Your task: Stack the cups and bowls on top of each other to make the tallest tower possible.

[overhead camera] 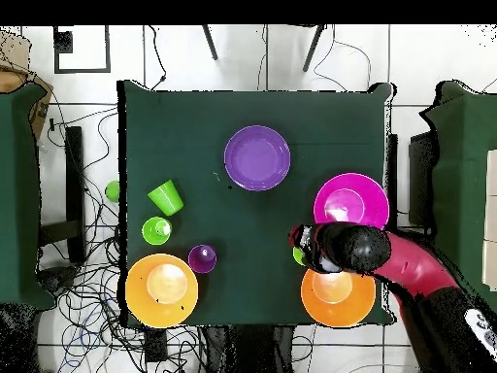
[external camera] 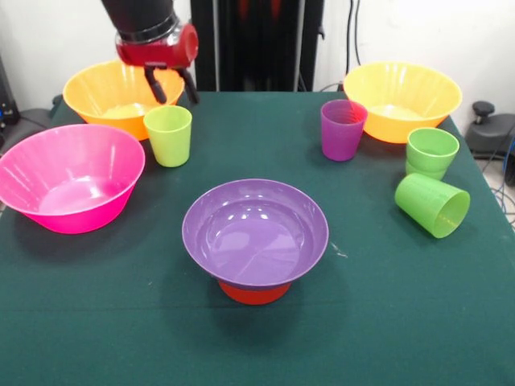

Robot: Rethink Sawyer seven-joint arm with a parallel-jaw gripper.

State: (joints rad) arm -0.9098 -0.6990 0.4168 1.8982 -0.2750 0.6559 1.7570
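Green cup [external camera: 432,205] sideways, mouth frontward.

Bright, even light falls from above me. White glare spots shine in the purple bowl [external camera: 255,232], and soft shadows sit beneath each bowl on the table [external camera: 121,322]. Everything stays sharp to the table's edges.

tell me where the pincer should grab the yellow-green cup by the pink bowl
Probably by the rim, coming straight down from above. The yellow-green cup stands upright with its mouth open upward, so one finger can go inside and one outside the wall. The open pincer already hangs just above it. The pink bowl sits close on one side, so a side approach looks tighter.
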